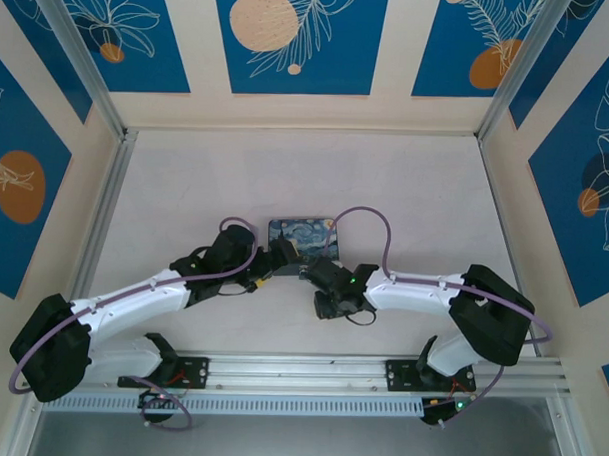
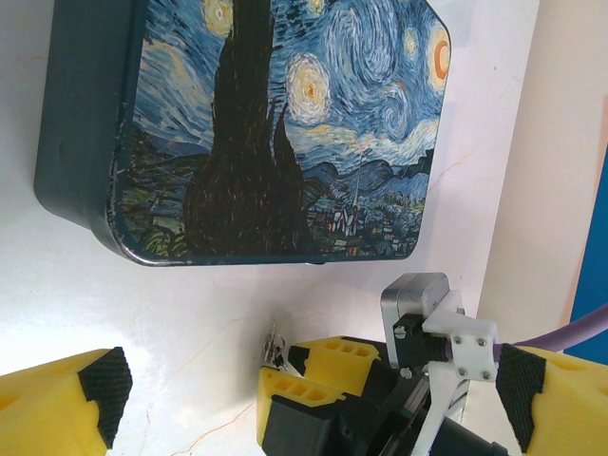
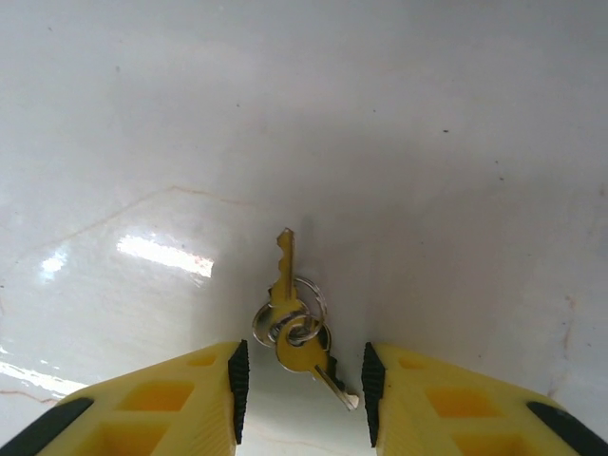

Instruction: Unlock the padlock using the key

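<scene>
Your right hand [image 3: 302, 385] is released, and the small brass keys [image 3: 283, 275] on their steel ring [image 3: 320, 296] lie flat on the white bench [image 3: 427, 142] between its fingertips [image 3: 237, 385]. Expect them light, stiff, thin and slippery: pinch one round bow, leaving the toothed blade free.

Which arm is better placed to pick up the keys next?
Right, I'd say. Its pincer is open and the keys lie on the table right between its fingertips. The left pincer is open too, but the right one sits between its fingers, beside the keys.
</scene>
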Available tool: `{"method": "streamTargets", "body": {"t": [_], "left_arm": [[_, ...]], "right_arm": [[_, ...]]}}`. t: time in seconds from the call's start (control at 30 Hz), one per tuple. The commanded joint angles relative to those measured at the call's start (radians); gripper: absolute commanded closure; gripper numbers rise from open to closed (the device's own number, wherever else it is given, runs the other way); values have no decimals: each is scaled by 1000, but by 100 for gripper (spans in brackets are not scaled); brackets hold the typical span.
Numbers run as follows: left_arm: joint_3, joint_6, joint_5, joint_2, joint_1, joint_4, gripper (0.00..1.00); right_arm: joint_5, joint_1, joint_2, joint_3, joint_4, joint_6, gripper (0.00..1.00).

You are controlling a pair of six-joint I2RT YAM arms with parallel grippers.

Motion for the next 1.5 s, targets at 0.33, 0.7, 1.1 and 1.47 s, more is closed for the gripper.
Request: {"method": "streamTargets", "body": {"t": [0.33,0.7,1.1,1.47], "left_arm": [[26,23,-15,-10,-9,-13,0],[24,33,-9,-8,-10,-13,0],[-8,83,47,-23,-9,-2,0],[-49,59,101,-71,-17,51,0]], "right_arm": [[52,7,86,33,-27,4,64],[44,7,80,38,-46,-10,94],[-98,-20,-170,-20,-60,49,100],[-246,-117,-567,-194,41,287,100]]}}
